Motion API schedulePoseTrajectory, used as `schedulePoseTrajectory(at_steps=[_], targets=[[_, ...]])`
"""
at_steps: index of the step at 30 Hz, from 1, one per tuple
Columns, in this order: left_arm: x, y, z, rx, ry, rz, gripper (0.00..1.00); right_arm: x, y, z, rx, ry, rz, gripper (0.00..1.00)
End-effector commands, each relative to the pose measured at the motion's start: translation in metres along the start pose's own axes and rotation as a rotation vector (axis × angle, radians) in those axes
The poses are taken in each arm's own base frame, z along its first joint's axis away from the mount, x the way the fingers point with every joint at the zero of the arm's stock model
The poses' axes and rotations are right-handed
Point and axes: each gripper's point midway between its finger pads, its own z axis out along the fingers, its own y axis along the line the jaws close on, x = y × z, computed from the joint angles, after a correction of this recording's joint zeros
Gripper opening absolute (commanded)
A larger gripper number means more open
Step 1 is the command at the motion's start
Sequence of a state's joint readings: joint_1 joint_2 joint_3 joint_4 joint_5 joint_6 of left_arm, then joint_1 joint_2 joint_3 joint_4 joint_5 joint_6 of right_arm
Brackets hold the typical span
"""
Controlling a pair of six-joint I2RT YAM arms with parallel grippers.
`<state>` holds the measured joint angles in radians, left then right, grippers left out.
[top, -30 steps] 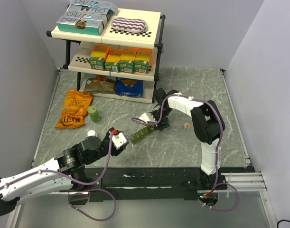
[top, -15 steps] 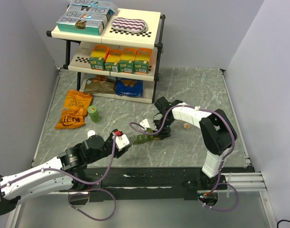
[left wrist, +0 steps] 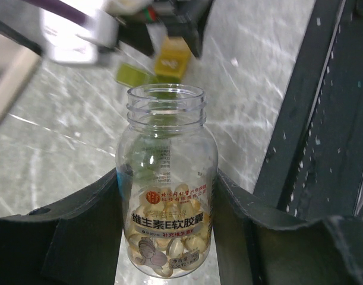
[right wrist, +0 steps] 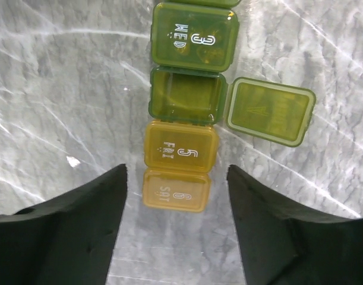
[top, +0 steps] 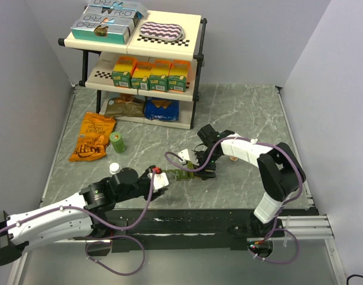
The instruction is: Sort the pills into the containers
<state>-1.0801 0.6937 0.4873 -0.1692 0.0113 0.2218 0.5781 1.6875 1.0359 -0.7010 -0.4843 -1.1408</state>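
**One compartment open, bottle poised beside the strip**

Top view: the containers [top: 184, 174] lie flat on the table [top: 252, 119], at about 6 o'clock from its centre, near the front edge. The left gripper [top: 154, 181] is just beside them at 9 o'clock. The right gripper [top: 202, 172] is over their other end, at 3 o'clock.

Left wrist view: the fingers [left wrist: 80, 231] are clamped on either side of a clear pill bottle [left wrist: 167, 178]. The bottle is uncapped, with its mouth pointing towards the strip's yellow end at 12 o'clock. The pills [left wrist: 163, 252], pale softgels, sit heaped at the bottom of the bottle. None is at the neck.

Right wrist view: the right fingers [right wrist: 74, 231] stand apart, astride the SAT compartment [right wrist: 176, 190]. Bare table shows on both sides, so I judge nothing is gripped.
- The compartment [right wrist: 185, 95] between WED [right wrist: 196, 37] and FRI [right wrist: 181, 148] is open and looks empty.
- Its lid [right wrist: 270, 111] is folded out to 3 o'clock.
- WED, FRI and SAT are shut.

Step in hand, as I judge it: one cell has been opened and the pour is being lined up. I see pills faintly in the WED cell, though the tinted lids blur their contents. Sorting looks under way.

Next move calls for:
- Bring the bottle mouth directly over the open cell.
- Tip slowly so only a capsule or two slides out.
- Use the right fingers to steady the strip, or move them clear of the pour.

Risks: softgels may roll out in a rush, and the cell is only about as wide as the bottle mouth.
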Motion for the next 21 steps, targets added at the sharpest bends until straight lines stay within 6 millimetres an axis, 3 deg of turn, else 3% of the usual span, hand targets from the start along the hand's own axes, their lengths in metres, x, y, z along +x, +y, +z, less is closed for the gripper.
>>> schedulePoseTrajectory(at_steps=[1,6,7,11,14,15,16,18,21], targets=[[-0.004,-0.007,0.008,0.061,0.011,0.033,0.01,-0.025,-0.003,-0.020,0.031,-0.075,0.041,0.80],[-0.001,-0.015,0.012,0.128,0.048,0.080,0.01,-0.045,0.005,-0.049,0.031,-0.135,0.068,0.86],[0.007,-0.020,0.013,0.165,0.082,0.089,0.01,-0.049,0.008,-0.055,0.022,-0.165,0.073,0.86],[0.023,-0.016,0.020,0.224,0.159,0.091,0.01,-0.065,0.010,-0.095,0.079,-0.296,0.109,0.87],[0.025,-0.011,0.027,0.255,0.179,0.093,0.01,-0.065,0.003,-0.130,0.146,-0.397,0.167,0.87],[0.019,-0.006,0.030,0.253,0.171,0.100,0.01,-0.057,-0.003,-0.143,0.185,-0.424,0.201,0.88],[0.024,-0.006,0.035,0.270,0.193,0.098,0.01,-0.054,-0.004,-0.150,0.206,-0.439,0.211,1.00],[0.022,0.005,0.040,0.274,0.216,0.113,0.01,-0.051,-0.004,-0.165,0.252,-0.472,0.215,1.00],[0.039,0.013,0.052,0.321,0.335,0.110,0.01,-0.040,-0.013,-0.184,0.339,-0.533,0.275,1.00]])
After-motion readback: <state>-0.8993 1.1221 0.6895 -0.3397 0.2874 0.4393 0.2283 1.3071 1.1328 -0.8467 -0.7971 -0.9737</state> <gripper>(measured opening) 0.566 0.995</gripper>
